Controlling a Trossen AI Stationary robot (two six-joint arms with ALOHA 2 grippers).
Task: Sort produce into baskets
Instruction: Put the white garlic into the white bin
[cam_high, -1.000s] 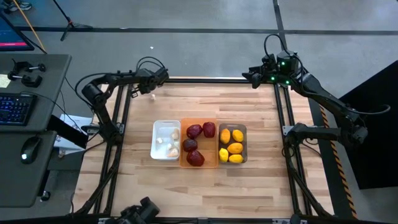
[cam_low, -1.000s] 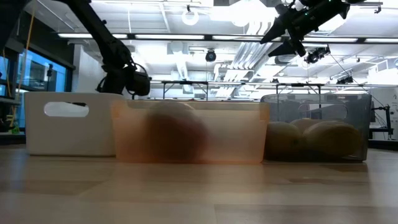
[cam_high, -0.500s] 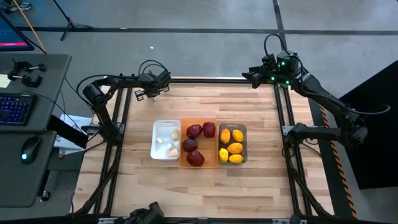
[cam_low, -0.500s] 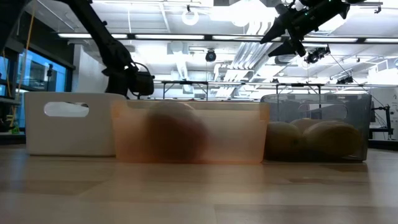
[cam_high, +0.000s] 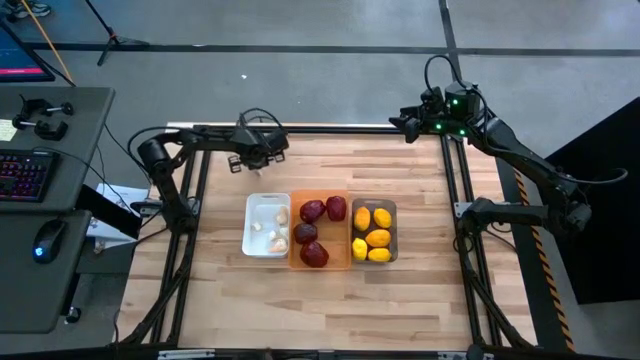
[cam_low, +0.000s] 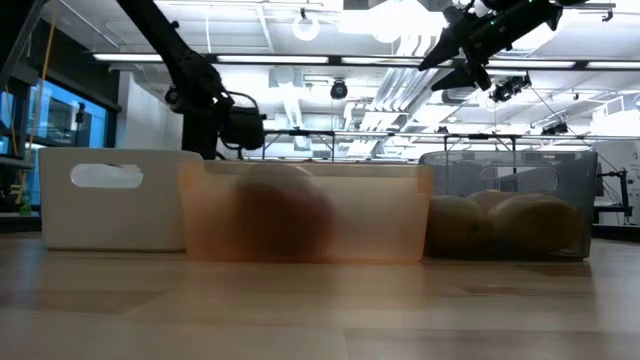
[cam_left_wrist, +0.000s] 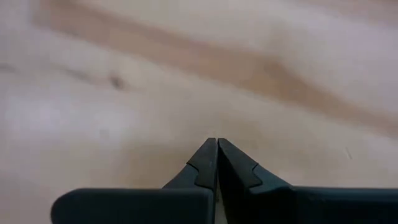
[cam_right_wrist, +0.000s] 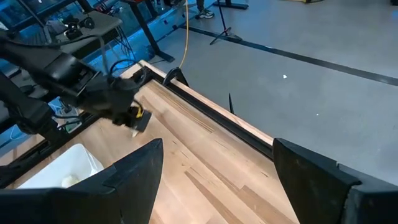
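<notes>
Sorting looks very nearly finished, judging by how things lie: from above, one small whitish piece shows on the bare wood of the tabletop (cam_high: 320, 310) by the left gripper, and all the other produce sits by kind in three bins standing side by side, touching, at the middle. The white basket (cam_high: 252, 222), opaque smooth plastic with a cut-out handle slot seen in the low view, holds the small whitish bulbs (cam_high: 277, 232), knobbly and garlic-like. The orange basket (cam_high: 296, 262), translucent, holds the dark red roundish pieces (cam_high: 314, 253), matt-skinned. The dark grey basket (cam_high: 392, 208), see-through, holds the yellow lemons (cam_high: 378, 238), oval with pointed ends. The left gripper (cam_high: 262, 147) hangs over the far part of the tabletop, beyond the white basket and apart from it; its wrist view shows its fingers (cam_left_wrist: 202, 168) pressed together with nothing between them, above pale planks of streaked grain. The right gripper (cam_high: 403, 124) waits high at the far right corner, its fingers (cam_right_wrist: 134, 174) spread wide and empty. The next move is probably for the left gripper to open and pick up the loose whitish piece.
</notes>
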